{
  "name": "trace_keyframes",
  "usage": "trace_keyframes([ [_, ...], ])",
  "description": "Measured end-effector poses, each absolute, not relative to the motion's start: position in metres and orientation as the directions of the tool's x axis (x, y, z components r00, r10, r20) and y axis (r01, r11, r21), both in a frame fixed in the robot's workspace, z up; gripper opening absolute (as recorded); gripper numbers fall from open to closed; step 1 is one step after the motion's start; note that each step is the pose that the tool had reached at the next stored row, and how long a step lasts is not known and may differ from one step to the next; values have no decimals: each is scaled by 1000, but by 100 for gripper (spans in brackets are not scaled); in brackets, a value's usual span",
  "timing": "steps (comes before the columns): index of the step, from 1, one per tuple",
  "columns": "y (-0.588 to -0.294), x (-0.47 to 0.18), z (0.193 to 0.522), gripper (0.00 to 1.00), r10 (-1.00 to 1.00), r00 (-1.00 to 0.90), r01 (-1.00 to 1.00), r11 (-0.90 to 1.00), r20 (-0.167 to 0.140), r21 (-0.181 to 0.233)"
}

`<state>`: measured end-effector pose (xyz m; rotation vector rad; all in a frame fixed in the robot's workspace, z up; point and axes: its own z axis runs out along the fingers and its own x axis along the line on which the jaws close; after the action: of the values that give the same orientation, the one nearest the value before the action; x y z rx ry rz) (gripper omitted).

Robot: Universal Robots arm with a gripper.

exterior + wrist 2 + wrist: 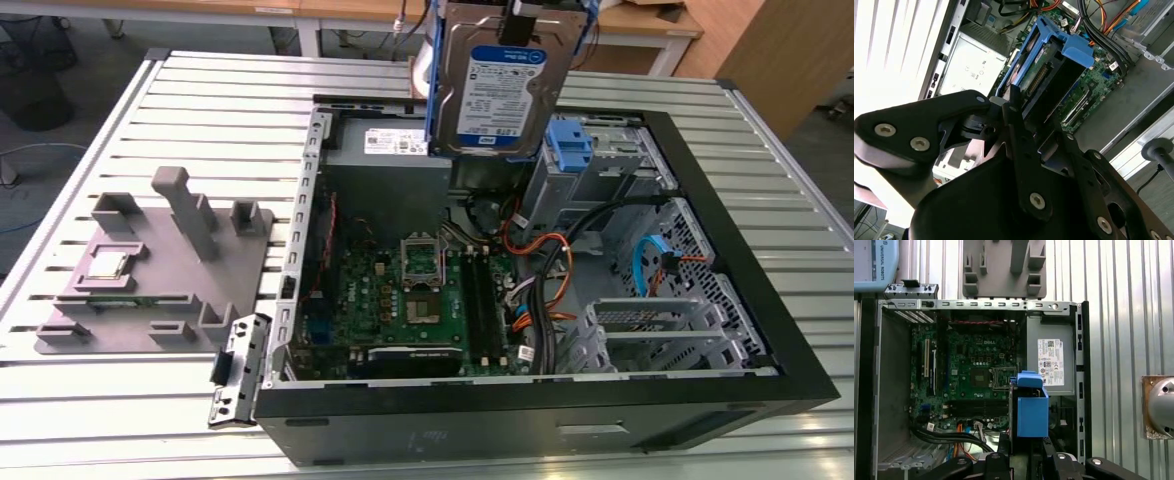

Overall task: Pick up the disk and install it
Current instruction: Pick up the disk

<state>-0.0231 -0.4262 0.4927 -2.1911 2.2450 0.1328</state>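
Two black fingers (1021, 150) of the hand (1039, 115) are closed flat against the disk (501, 95). I see no gap between them and its blue carrier frame in the second wrist view, so I read the grip as firm. In the exterior view the disk hangs upright with its white-and-blue label facing the camera. It is held by its top edge above the far end of the open computer case (747, 290) and sits in no bay. From the first wrist view I look down its edge. It sits over the seam between the green motherboard (974, 365) and the grey power-supply box (1051, 362) with its white sticker. Just beside it in the exterior view, on that view's right, a blue plastic bay latch (567, 145) stands in the case. Below that, orange cables (554, 250) and a blue cable (654, 265) loop across the drive cage. A silver metal bracket with a black latch (234, 370) hangs at the case's near corner. On the exterior view's left, well apart from the case, a grey fixture tray (160, 260) with upright posts carries a small square silver chip (107, 263). Everything rests on a ribbed aluminium desk (227, 90). Behind it I can make out wooden tables (641, 25) and a wooden cabinet (787, 50).
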Motion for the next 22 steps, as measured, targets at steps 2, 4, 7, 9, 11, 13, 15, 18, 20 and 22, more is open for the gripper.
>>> trace_keyframes([
  [2,-426,-23,493,35,-998,-26,-998,22,-60,59],
  [4,-426,-23,493,35,-998,-26,-998,22,-60,59],
  [7,-428,-23,493,35,-998,-26,-998,22,-60,59],
  [9,-431,-23,492,35,-998,-26,-998,22,-60,59],
  [11,-433,-23,492,35,-998,-26,-998,22,-60,59],
  [13,-436,-23,492,35,-998,-26,-998,22,-60,59],
  [15,-440,-23,492,35,-998,-26,-998,22,-60,59],
  [18,-445,-23,492,35,-998,-26,-998,22,-60,59],
  [20,-446,-23,492,35,-998,-26,-998,23,-60,59],
  [22,-446,-23,492,35,-998,-26,-998,22,-60,59],
])
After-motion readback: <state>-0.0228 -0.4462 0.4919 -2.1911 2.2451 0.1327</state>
